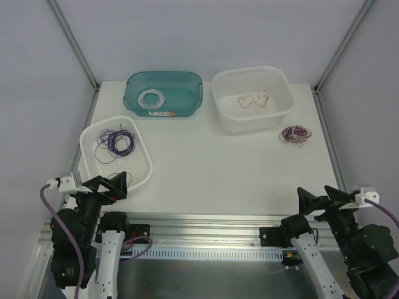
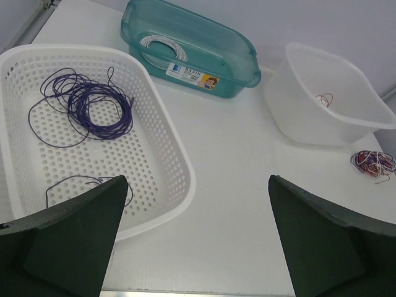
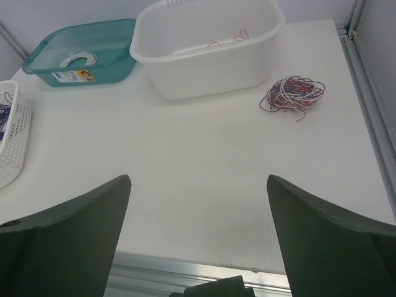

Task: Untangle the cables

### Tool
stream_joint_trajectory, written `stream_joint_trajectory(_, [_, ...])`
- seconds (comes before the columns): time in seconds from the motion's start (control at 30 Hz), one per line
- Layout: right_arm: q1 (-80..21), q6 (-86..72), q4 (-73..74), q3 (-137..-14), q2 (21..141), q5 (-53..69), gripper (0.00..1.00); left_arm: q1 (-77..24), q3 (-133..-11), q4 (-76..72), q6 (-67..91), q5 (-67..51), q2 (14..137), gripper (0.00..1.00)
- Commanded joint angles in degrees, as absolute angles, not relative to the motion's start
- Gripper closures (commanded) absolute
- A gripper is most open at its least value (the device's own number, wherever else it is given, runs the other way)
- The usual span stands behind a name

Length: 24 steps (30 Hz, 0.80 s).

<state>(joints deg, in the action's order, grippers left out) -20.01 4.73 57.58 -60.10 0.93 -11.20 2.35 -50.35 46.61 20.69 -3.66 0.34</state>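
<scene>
The tangled clump of cables [image 1: 295,134], thin red, purple and white wires, lies on the table at the right, beside the white tub. It also shows in the right wrist view [image 3: 292,94] and the left wrist view [image 2: 372,164]. Purple wire [image 1: 115,142] lies in the perforated white basket [image 1: 140,175], a white coil [image 1: 151,99] in the teal bin [image 1: 194,99], and a red wire [image 1: 254,100] in the white tub [image 1: 282,110]. My left gripper [image 2: 198,185] and right gripper [image 3: 198,182] are both open and empty, at the near table edge, far from the clump.
The metal rail [image 1: 206,224] runs along the near table edge between the arm bases. Grey walls and frame posts [image 1: 75,43] close in the table. Lilac arm cords [image 1: 62,218] hang at both sides.
</scene>
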Motion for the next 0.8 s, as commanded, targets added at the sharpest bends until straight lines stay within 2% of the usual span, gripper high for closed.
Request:
stream_joint_trajectory(0.0, [-20.2,4.0,57.0,-60.0,4.6,-7.7,0.03,2.8,-51.0,46.2,22.0,-5.7,-8.8,0.01])
stream_joint_trajectory(0.23, [-20.2,0.3,50.4,-57.6,16.1,2.0,0.03,2.8,-48.7,46.8,24.4,-9.9,-4.3,0.01])
stream_joint_trajectory(0.4, [-20.2,-6.7,46.9,-58.5,29.6,1.5,0.03,2.8,-45.3,46.8,28.5,-14.2,4.8,0.01])
stream_joint_trajectory(0.53, [-20.0,-11.2,44.5,-60.8,42.4,-5.7,0.03,1.3,-42.0,46.2,29.9,-15.0,9.9,0.01])
stream_joint_trajectory(0.63, [-16.6,-16.9,41.0,-62.1,51.6,-7.1,0.03,0.6,-40.2,46.3,28.0,-13.3,10.2,0.01])
stream_joint_trajectory(0.77, [-6.1,-26.0,37.6,-63.9,65.5,-7.6,0.03,0.6,-38.3,46.3,30.0,-15.1,9.3,0.01])
